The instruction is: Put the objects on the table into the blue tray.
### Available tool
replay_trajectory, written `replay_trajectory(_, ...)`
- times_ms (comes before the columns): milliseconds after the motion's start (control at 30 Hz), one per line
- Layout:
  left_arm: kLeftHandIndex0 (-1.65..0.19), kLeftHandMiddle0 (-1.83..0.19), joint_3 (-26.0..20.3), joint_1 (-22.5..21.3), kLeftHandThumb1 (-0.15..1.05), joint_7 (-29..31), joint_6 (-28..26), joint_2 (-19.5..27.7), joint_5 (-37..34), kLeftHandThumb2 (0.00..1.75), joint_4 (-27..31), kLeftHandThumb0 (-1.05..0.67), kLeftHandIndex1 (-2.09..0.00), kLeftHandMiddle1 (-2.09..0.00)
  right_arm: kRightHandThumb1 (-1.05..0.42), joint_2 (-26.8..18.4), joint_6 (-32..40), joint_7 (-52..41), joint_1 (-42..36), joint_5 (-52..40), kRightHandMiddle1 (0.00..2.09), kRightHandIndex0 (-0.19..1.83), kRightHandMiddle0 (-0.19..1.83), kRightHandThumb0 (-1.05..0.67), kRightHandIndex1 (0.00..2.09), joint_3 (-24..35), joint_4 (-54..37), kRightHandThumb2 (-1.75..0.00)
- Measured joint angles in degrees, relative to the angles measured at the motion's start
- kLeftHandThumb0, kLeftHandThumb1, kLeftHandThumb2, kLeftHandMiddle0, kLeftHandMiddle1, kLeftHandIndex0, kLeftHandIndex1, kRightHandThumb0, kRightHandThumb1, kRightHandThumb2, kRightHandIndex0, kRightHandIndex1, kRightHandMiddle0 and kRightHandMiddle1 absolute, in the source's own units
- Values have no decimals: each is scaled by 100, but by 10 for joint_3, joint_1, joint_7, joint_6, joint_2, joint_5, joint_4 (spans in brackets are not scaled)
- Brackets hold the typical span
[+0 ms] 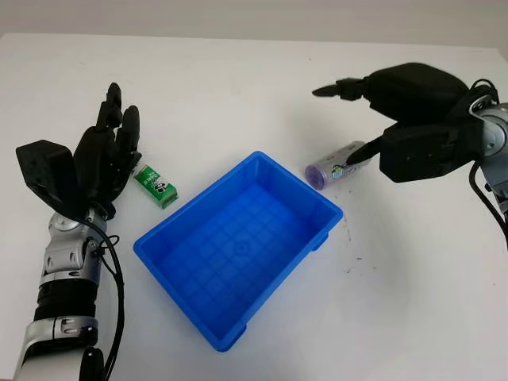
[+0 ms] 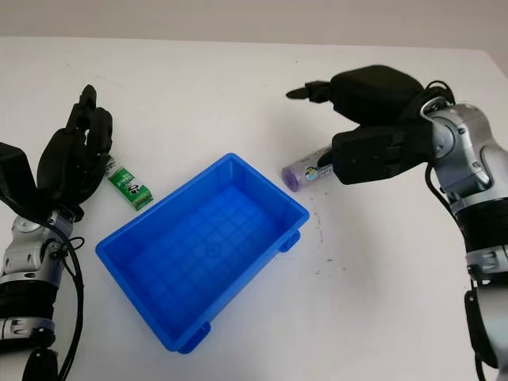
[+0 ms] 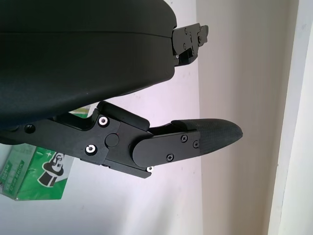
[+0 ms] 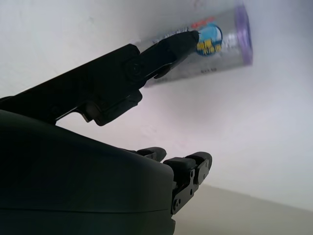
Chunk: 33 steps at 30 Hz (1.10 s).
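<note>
The blue tray (image 1: 238,254) sits in the middle of the white table with nothing in it. A small green box (image 1: 156,186) lies flat just left of the tray; it also appears in the left wrist view (image 3: 34,171). My left hand (image 1: 107,155) is open right beside the box, on its left side. To the right of the tray's far corner lies a clear tube with a purple cap (image 1: 327,168). My right hand (image 1: 340,127) hovers over it, open, with the thumb tip (image 4: 146,56) at the tube's (image 4: 220,44) side and the other fingers raised above the table.
The white table (image 1: 238,87) stretches behind and in front of the tray. A few small dark specks (image 1: 349,258) mark the table right of the tray. The table's far edge meets a pale wall (image 1: 254,16).
</note>
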<state>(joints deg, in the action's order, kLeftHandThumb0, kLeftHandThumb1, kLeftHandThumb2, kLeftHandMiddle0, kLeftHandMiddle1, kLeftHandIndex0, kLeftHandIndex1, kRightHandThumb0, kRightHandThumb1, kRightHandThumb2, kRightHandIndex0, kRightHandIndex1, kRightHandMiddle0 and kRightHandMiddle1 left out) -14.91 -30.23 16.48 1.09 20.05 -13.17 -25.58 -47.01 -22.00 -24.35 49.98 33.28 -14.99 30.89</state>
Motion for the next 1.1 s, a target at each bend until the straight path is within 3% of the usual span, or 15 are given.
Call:
replay_trajectory(433,19,19,2,0,105,2,3,1,2,55,-7,-72,0,0,-85,13,-20,2,-16,17,9,40,41,-44,11,-23,38,-7)
replay_trajectory(533,19,19,2,0,105,1,3,1,3,55,-9,-73,0,0,-89,15,-41,45,-26,48,16,58,56,-40,21,-40,54,-7)
replay_trajectory(567,19,19,2,0,105,1,4,1,3,55,-9,-72,0,0,-92,16,-54,67,-27,62,23,62,60,-40,28,-48,63,-7)
replay_trajectory(600,19,19,3,0,105,2,4,1,3,55,-9,-72,0,0,-94,16,-66,91,-27,76,51,54,54,-40,63,-55,75,-6)
replay_trajectory(633,19,19,2,0,105,2,4,1,3,55,-9,-72,0,0,-96,17,-74,116,-26,87,105,35,40,-41,132,-61,84,-6)
replay_trajectory(667,19,19,2,0,105,3,4,1,3,54,-9,-72,0,0,-98,18,-83,141,-23,97,136,27,31,-43,165,-65,96,-6)
replay_trajectory(733,19,19,2,0,105,3,4,1,2,54,-9,-73,0,0,-100,23,-103,193,-16,113,186,36,28,-47,200,-72,124,-6)
replay_trajectory(800,19,19,2,0,105,3,4,1,2,53,-9,-73,0,0,-102,24,-121,244,-9,132,203,57,38,-50,207,-84,151,-6)
replay_trajectory(900,19,19,1,0,105,1,4,1,2,52,-9,-73,0,0,-105,25,-133,307,-2,161,209,91,60,-52,209,-100,175,-14)
replay_trajectory(1100,19,19,2,0,105,2,5,1,1,53,-11,-73,0,0,-105,25,-139,379,4,181,209,95,67,-48,209,-114,207,-12)
